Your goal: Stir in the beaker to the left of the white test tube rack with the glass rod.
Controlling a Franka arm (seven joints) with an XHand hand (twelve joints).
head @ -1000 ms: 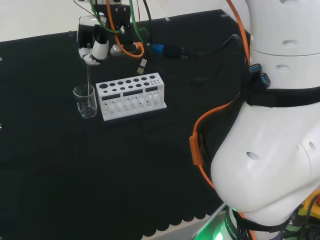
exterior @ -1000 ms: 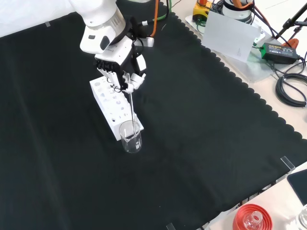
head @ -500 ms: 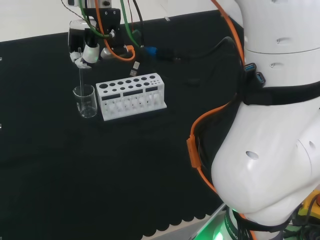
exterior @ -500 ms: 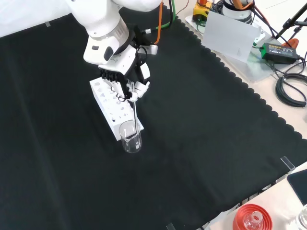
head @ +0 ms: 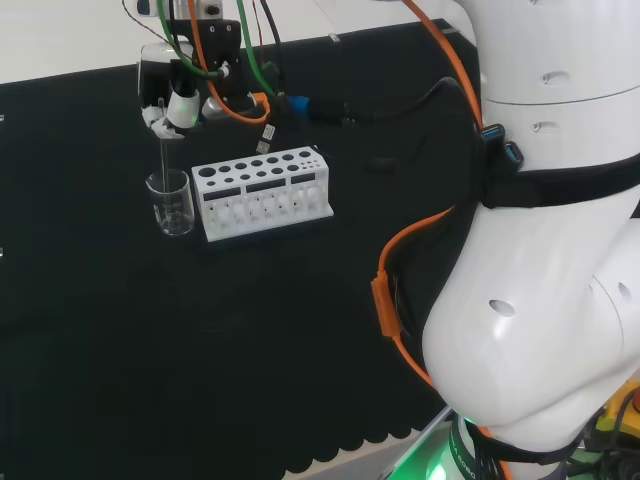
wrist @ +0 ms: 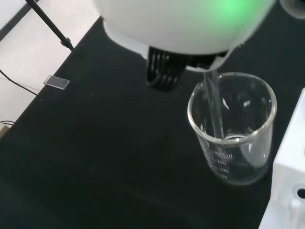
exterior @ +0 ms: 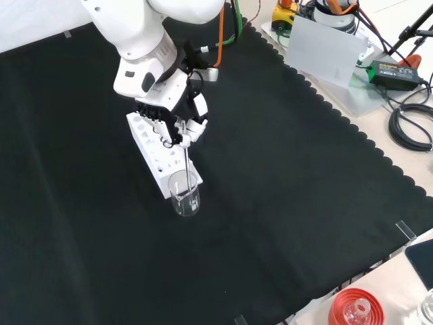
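Glass rod (head: pixel 163 150) hanging nearly upright from the hand (head: pixel 168 108), long axis vertical, lower end dipping inside the beaker (head: pixel 171 201). Fingers (exterior: pixel 169 130) curling round the rod's top, pinching it. Beaker sitting straight below the hand, just left of the white test tube rack (head: pixel 262 190) in the head view, standing on the black cloth (head: pixel 200 330). Stirring, apparently: circling while keeping the rod upright and clear of the rim.
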